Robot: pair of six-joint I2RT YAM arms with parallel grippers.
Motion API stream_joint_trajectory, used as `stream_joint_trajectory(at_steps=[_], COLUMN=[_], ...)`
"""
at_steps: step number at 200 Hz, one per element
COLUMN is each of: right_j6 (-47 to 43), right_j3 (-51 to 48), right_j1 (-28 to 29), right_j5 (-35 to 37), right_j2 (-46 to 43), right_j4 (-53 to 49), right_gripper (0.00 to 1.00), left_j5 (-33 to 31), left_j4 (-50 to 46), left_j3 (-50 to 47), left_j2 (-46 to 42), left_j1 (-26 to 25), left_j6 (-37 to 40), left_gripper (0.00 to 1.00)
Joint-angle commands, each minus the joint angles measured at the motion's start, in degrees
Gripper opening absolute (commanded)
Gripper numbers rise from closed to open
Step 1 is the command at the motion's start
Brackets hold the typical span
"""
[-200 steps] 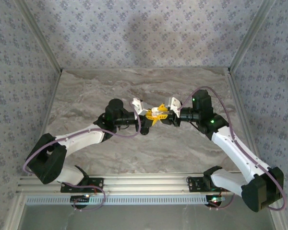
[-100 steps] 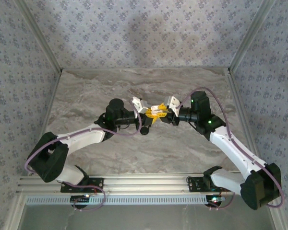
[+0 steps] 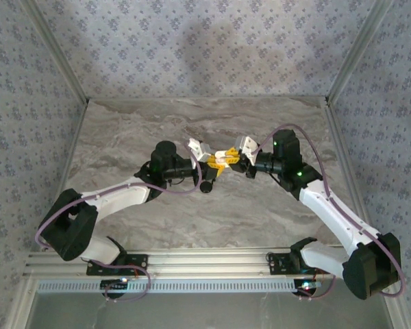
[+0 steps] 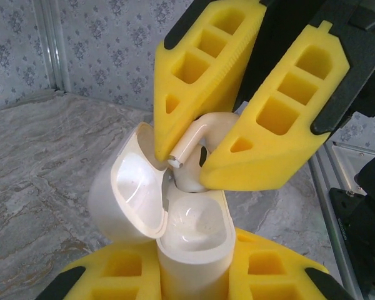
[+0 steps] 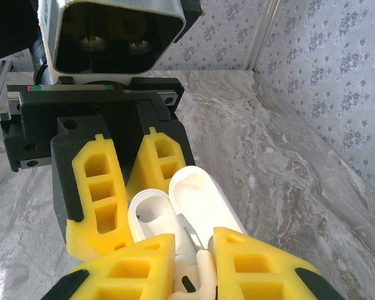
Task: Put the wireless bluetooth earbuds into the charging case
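Where the two arms meet over the middle of the table (image 3: 260, 219), the left gripper (image 4: 194, 278) is clenched on the lower body of the white case (image 4: 194, 244), its yellow fingers (image 4: 115, 275) pressing from either side. The case stands upright in that grip. Its lid (image 4: 128, 194) is swung open to the left in the left wrist view, and the glossy hollow of the body faces up.

The right gripper (image 5: 197, 265) reaches in from above with its tips toward the case, and it is clamped on a white earbud (image 4: 206, 128). The earbud is pinched between the two yellow pads near their tips, with its rounded bend uppermost and its thin stem slanting down toward the hinge side of the lid. It is right over the open mouth of the case and its lower part reaches the rim. Whether it sits in its socket cannot be told.

In the right wrist view the earbud shows between that gripper's own fingertips at the bottom edge. The open case body and lid lie just beyond it, flanked by the left gripper's fingers. From overhead the two grippers are tip to tip.
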Motion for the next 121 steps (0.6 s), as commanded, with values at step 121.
stream_joint_trajectory(at_steps=[121], right_j6=[-2.1], right_j3=[8.8], right_j1=[0.4], right_j5=[-3.9], right_j2=[-0.5], right_j4=[-16.0], right_gripper=[0.18], left_j5=[1.1], left_j4=[-2.5], left_j3=[1.5], left_j2=[-1.4], left_j1=[-0.2], left_j6=[4.1], left_gripper=[0.12])
